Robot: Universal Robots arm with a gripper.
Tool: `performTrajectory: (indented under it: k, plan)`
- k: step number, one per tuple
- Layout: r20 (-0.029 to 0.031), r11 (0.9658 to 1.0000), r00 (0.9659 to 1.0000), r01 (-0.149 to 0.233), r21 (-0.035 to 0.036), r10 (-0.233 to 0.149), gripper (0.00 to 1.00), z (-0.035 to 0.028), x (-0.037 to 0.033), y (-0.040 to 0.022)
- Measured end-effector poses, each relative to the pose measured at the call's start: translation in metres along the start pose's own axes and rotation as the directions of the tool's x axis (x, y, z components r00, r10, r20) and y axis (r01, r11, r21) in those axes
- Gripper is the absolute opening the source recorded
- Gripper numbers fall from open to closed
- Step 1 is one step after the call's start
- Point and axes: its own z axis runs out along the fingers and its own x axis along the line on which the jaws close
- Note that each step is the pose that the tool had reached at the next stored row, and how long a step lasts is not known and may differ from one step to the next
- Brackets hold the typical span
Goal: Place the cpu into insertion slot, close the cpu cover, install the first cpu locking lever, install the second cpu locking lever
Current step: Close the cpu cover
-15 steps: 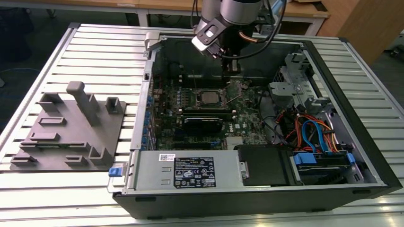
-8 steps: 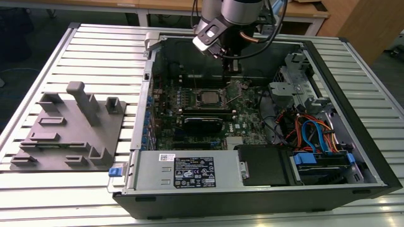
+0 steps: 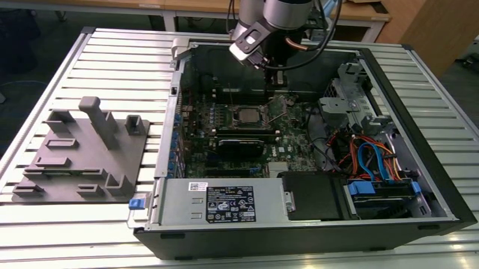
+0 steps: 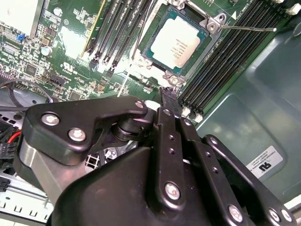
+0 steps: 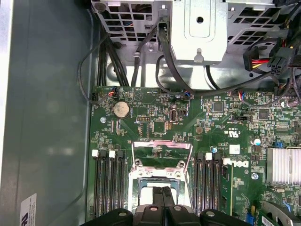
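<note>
From the exterior view I see the arm reaching down into the open case (image 3: 419, 185), with the gripper (image 3: 275, 79) hanging over the board. The cpu (image 3: 247, 116) lies at about 7 o'clock from the gripper, near it, and is small and dim at this range.

The second wrist view gives me what that one cannot. The cpu (image 4: 176, 40) sits flat in the slot (image 4: 212, 24), silver top up, with the green rim showing around it. The gripper (image 4: 168, 94) has its fingers pressed together with nothing between them, the tip just beside the slot's near corner. I cannot tell whether it touches. A thin lever (image 4: 247, 28) juts from another corner and lies across the memory slots (image 4: 221, 70).

The first wrist view looks from the opposite side. There the cover (image 5: 162, 143) looks tipped up off the slot, with green board showing through its cut-out. The closed gripper (image 5: 163, 193) hides most of the chip beneath it. Beyond it are cables and a metal cage (image 5: 202, 28), cut off at the frame's edge.

The second lever I cannot make out.
</note>
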Motion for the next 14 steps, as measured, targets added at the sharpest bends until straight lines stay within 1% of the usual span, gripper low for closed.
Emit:
performTrajectory:
  k: [5,6,11,14]
  plan:
    - [0.0000,1.0000,1.0000,0.000,0.0000,0.000,0.10,0.0000,0.0000,0.0010]
    - [0.0000,1.0000,1.0000,0.000,0.0000,0.000,0.10,0.0000,0.0000,0.0023]
    - [0.0000,1.0000,1.0000,0.000,0.0000,0.000,0.10,0.0001,-0.0001,0.0033]
    - [0.0000,1.0000,1.0000,0.000,0.0000,0.000,0.10,0.0001,-0.0001,0.0051]
